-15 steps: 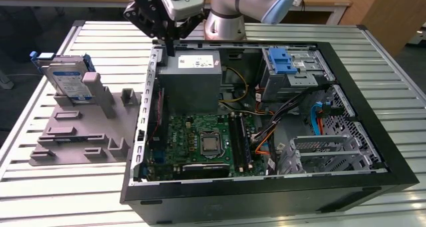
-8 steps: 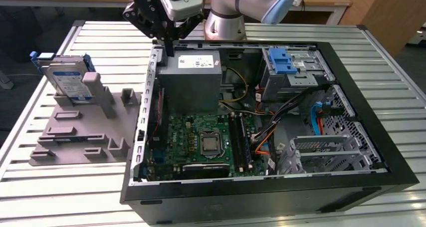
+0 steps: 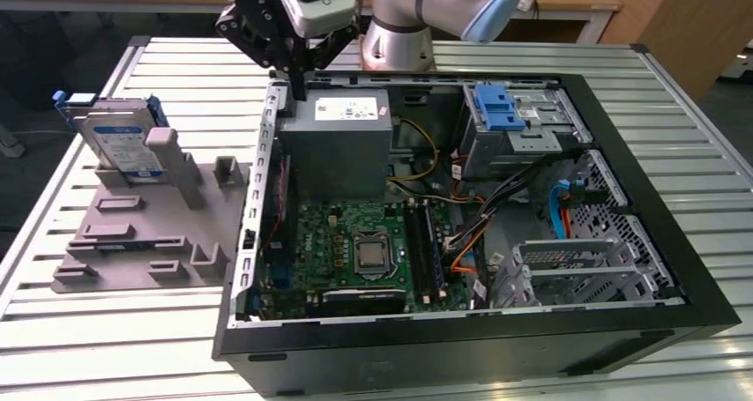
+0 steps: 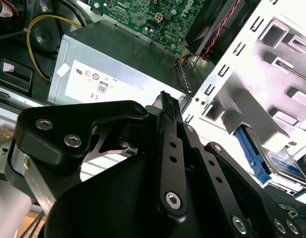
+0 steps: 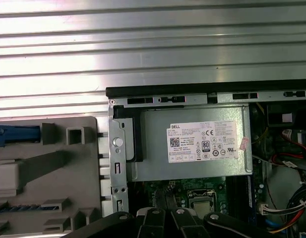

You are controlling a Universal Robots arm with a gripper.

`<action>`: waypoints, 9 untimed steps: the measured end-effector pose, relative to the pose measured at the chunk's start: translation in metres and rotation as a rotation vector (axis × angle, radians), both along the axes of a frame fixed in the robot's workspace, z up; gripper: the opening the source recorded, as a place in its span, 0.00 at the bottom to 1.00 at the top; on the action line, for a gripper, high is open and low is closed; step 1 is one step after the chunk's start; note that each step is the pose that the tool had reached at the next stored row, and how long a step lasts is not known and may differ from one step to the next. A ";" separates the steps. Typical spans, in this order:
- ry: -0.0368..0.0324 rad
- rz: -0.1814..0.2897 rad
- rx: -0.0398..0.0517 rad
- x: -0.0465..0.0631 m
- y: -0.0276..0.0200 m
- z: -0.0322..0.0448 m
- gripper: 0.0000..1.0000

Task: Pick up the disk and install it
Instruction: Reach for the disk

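Apparently the tool point(image 3: 296, 85) was pinched narrow and empty above the computer case point(image 3: 471, 330); the disk point(image 3: 122, 145) stood apart in a holder point(image 3: 141, 251).

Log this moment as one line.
hand: shut, empty, nearest grey metal box with white sticker | silver-grey hard disk with blue rails: upright in grey fixture, untouched | install: not done

One disk point(image 3: 122, 145), one grey moulded holder point(image 3: 130, 242), one open computer case point(image 3: 659, 242). Inside the case: one grey metal box point(image 3: 335, 145) with a white sticker, one green circuit board point(image 3: 353, 251), one blue ridged latch point(image 3: 503, 110). One robot arm point(image 3: 400, 31).
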State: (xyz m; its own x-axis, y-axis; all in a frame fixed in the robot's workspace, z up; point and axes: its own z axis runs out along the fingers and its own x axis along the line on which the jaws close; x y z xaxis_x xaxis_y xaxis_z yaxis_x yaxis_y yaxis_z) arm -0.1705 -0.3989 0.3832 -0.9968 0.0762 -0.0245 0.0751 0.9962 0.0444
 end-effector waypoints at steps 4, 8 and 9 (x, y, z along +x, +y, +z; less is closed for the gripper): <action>-0.0001 0.000 0.0001 -0.001 0.0000 -0.0004 0.11; 0.0001 0.000 0.0000 -0.003 0.0000 -0.0007 0.11; 0.0001 0.000 0.0000 -0.003 0.0000 -0.0007 0.11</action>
